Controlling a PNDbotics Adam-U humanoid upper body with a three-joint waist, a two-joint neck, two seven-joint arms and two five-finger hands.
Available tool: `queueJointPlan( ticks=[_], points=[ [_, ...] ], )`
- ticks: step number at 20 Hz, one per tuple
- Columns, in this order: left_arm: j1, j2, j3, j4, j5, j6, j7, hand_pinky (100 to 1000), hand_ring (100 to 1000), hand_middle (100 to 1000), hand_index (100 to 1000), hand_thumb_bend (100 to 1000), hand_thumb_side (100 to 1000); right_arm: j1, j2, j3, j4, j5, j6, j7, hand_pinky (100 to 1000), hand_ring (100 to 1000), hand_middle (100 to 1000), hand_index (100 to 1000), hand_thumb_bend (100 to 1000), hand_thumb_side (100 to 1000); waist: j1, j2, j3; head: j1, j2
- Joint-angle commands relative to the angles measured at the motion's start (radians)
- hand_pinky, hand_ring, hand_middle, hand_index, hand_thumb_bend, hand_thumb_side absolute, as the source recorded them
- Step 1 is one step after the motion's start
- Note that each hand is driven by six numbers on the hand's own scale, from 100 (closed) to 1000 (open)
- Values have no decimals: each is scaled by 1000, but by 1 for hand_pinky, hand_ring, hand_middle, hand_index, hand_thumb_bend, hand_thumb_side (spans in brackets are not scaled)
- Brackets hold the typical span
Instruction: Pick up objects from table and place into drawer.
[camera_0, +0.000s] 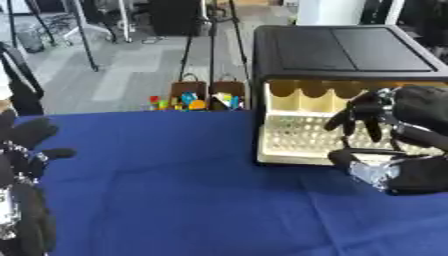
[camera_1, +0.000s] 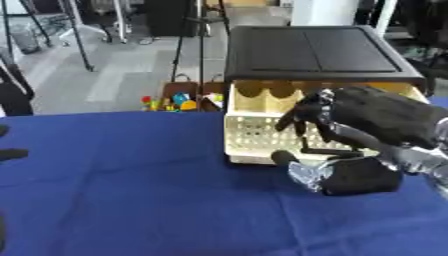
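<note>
Right eye view — right hand (camera_1: 350, 150) over drawer (camera_1: 254, 135).

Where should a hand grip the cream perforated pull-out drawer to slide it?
Grip the cream perforated pull-out drawer by the black bar handle on its front wall, coming from the front, the robot's side. It sticks out of the black cabinet toward the robot, open on top. The right hand is there.

Right robot hand (camera_1: 350, 145) over open drawer (camera_0: 293, 137)
</note>
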Motion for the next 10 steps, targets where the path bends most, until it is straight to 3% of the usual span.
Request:
queueJointPlan(
  ticks=[1, 10],
  points=[
    [-11, 4, 1, -13, -1, -2, 1, 560, 753, 708, 926, 393, 935, 25, -31, 13, -14, -10, 29, 34, 100, 435, 565, 802, 267, 898, -1, -14, 4, -2, 0],
    [-12, 2, 0, -13, 2, -2, 1, 559, 753, 708, 927, 389, 937, 64, -27, 29, -14, -6, 64, 60, 100, 443, 576, 800, 272, 892, 4, -7, 8, -8, -3]
  ],
)
